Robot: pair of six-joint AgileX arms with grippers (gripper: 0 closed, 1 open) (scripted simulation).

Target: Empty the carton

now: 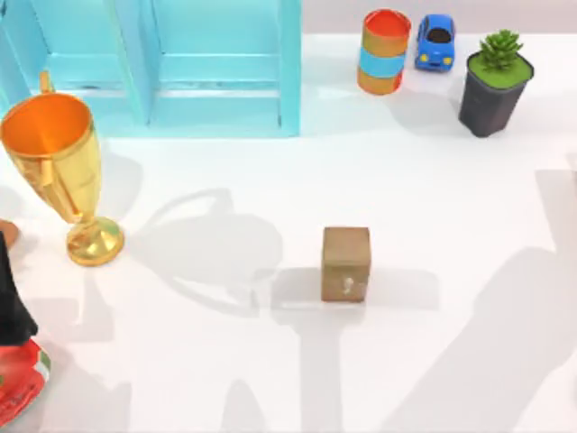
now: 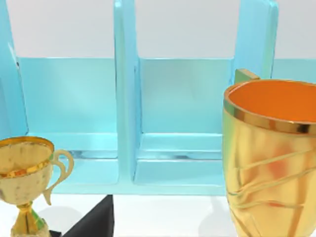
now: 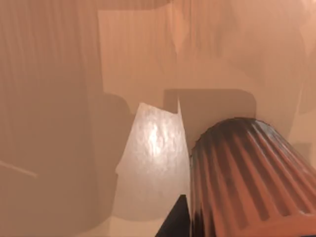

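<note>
The carton (image 1: pixel 346 262) is a small brown cardboard box standing upright near the middle of the white table (image 1: pixel 433 180), with its top shut. A pale mark shows low on its near face. Arm shadows fall across the table around it. The right wrist view is tinted brown and shows a ribbed dark reddish cylinder (image 3: pixel 247 177) beside a pale shiny panel (image 3: pixel 155 163). What these are I cannot tell.
A blue shelf unit (image 1: pixel 162 68) stands at the back left, with a tall gold trophy (image 1: pixel 59 171) in front of it. At the back right are an orange can (image 1: pixel 384 51), a blue toy car (image 1: pixel 435 41) and a potted plant (image 1: pixel 495 81). A red and black object (image 1: pixel 16 361) lies at the front left edge. A smaller trophy (image 2: pixel 24 177) also stands near the shelf.
</note>
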